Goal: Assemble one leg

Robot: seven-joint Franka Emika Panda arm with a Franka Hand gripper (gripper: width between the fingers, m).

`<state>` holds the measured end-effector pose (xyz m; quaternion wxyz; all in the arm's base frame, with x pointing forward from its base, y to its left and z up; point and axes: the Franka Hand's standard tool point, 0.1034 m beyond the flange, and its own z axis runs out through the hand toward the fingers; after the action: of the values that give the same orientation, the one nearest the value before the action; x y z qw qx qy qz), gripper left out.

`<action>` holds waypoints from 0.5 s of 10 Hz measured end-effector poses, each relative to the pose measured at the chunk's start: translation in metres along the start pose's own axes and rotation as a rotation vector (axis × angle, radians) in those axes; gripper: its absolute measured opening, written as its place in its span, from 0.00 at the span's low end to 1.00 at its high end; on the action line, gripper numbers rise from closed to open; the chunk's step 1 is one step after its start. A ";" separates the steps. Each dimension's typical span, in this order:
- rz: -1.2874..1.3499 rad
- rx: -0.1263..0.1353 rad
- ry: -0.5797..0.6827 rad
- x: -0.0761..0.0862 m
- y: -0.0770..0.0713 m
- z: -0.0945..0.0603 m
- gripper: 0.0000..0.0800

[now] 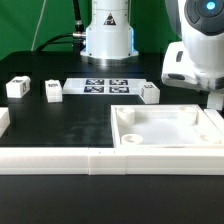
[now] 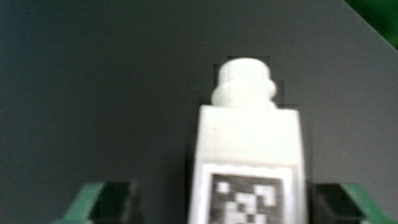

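Note:
In the wrist view a white leg (image 2: 246,150) lies on the black table, with a rounded peg at one end and a black-and-white tag on its face. My gripper (image 2: 217,205) is open and straddles its tagged end, with a dark gap between the leg and each green-padded finger (image 2: 98,203). In the exterior view the arm's white hand (image 1: 198,60) hangs at the exterior view's right, behind the tray-like part (image 1: 215,122); its fingers and this leg are hidden there. Three more legs (image 1: 17,88), (image 1: 52,90), (image 1: 150,92) lie in a row on the table.
The marker board (image 1: 105,85) lies at the back middle, in front of the robot's base (image 1: 107,35). A long white rail (image 1: 100,160) runs along the table's front edge. A white block (image 1: 3,122) sits at the exterior view's left edge.

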<state>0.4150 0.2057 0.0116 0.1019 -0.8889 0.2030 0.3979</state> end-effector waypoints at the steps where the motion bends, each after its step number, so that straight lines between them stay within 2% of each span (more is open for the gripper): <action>1: 0.000 0.000 0.000 0.000 0.000 0.000 0.50; 2: 0.000 0.000 0.000 0.000 0.000 0.000 0.36; 5: 0.000 0.000 0.000 0.000 0.000 0.000 0.36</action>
<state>0.4149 0.2054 0.0115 0.1018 -0.8888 0.2032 0.3980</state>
